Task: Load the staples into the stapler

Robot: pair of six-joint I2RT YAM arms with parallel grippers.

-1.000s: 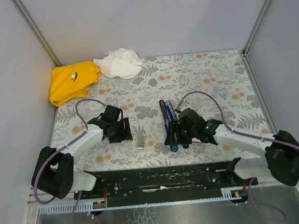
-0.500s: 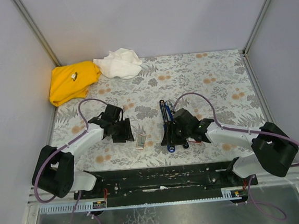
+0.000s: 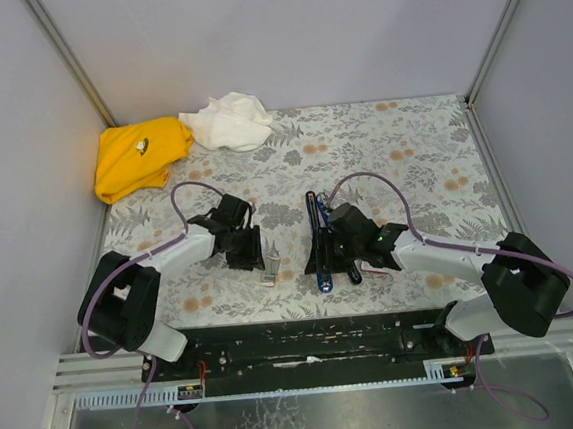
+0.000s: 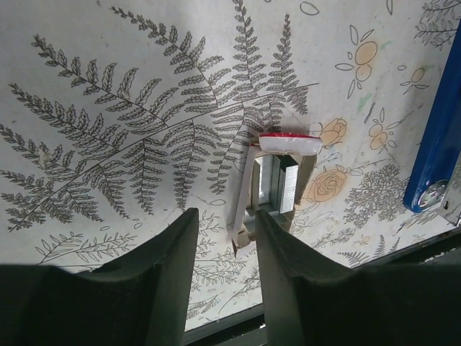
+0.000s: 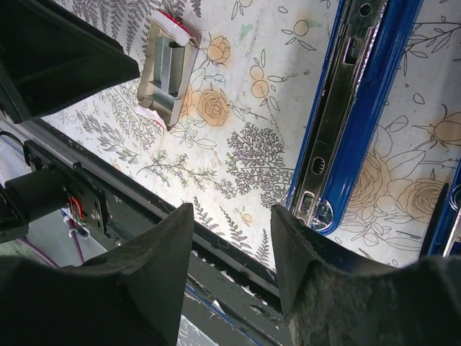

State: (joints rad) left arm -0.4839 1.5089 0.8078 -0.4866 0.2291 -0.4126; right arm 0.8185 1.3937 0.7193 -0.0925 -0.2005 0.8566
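Step in hand, as I read it: getting staples out of the box. The staple box (image 3: 268, 268) lies on the floral table cover (image 4: 108, 108), tray slid open, silvery staple strips (image 4: 279, 189) showing inside. My left gripper (image 4: 225, 222) hovers low just at the box's left side. Its jaws are parted with nothing between them, and the box's near corner lines up with the gap. The stapler (image 5: 353, 108) lies near the box on its right, swung open, blue arm with its metal magazine channel facing up. My right gripper (image 5: 230, 216) hangs over its near end, jaws apart, gripping nothing. Next move, I judge: left goes down and pinches one strip. That's thin and slippery and needs a fine, centred close. Right probably steadies the stapler.
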